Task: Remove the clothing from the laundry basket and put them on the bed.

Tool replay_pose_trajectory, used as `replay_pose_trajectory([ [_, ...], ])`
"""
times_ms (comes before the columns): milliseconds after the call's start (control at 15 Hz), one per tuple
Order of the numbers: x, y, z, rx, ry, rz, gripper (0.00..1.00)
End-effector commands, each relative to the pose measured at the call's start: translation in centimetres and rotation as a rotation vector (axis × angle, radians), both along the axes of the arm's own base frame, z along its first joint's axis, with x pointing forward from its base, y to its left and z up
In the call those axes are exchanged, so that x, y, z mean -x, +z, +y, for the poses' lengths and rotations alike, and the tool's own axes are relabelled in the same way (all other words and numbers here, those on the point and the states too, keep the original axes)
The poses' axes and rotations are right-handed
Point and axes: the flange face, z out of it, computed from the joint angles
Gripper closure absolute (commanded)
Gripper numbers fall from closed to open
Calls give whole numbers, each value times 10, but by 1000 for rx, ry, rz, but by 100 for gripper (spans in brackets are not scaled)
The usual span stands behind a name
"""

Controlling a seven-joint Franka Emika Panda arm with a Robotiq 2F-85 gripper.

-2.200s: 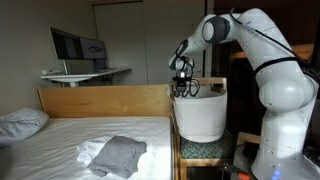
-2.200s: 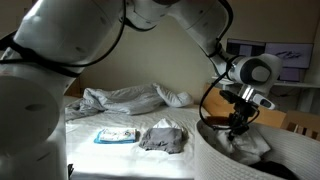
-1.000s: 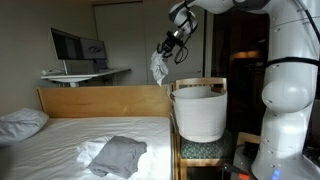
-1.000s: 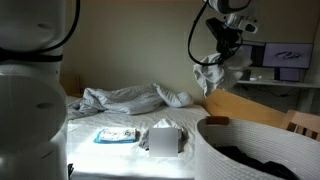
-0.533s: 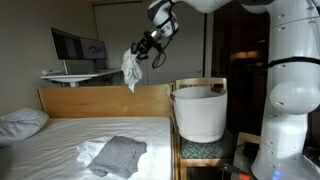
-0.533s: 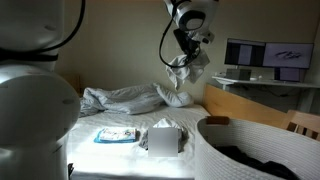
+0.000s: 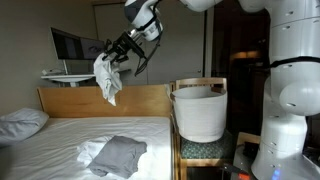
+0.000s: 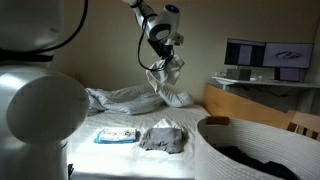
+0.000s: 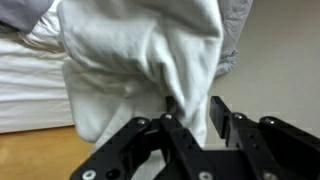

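we are seeing the hand (image 7: 120,51) pinching a white garment (image 7: 106,80), partly open and opening on the cloth. the garment is dangling in the air above the bed (image 7: 60,132), well apart from the laundry basket (image 7: 200,118), which is standing beside the bed.

Open air above bed (image 7: 60,130); grey garment (image 7: 118,155), pillow (image 7: 20,122) on it; wooden board (image 7: 70,100) near white cloth (image 7: 107,78).
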Motion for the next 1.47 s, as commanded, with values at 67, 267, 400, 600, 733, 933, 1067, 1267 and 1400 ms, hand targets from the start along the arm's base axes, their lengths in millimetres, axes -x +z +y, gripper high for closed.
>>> replay_pose_trajectory([
  [67, 13, 4, 10, 93, -19, -126, 22],
  [267, 14, 1, 2, 111, -33, -139, 4],
  [400, 16, -4, -15, 127, -48, -137, 0],
  [600, 30, -16, -64, 116, -83, -50, 0],
  [733, 44, -28, -107, 123, -128, 31, 0],
  [933, 65, -33, -171, 160, -171, 154, 0],
  [1067, 76, -34, -208, 184, -205, 226, 0],
  [1267, 88, -40, -255, 207, -257, 320, 0],
  [1400, 89, -55, -280, 171, -276, 400, 0],
])
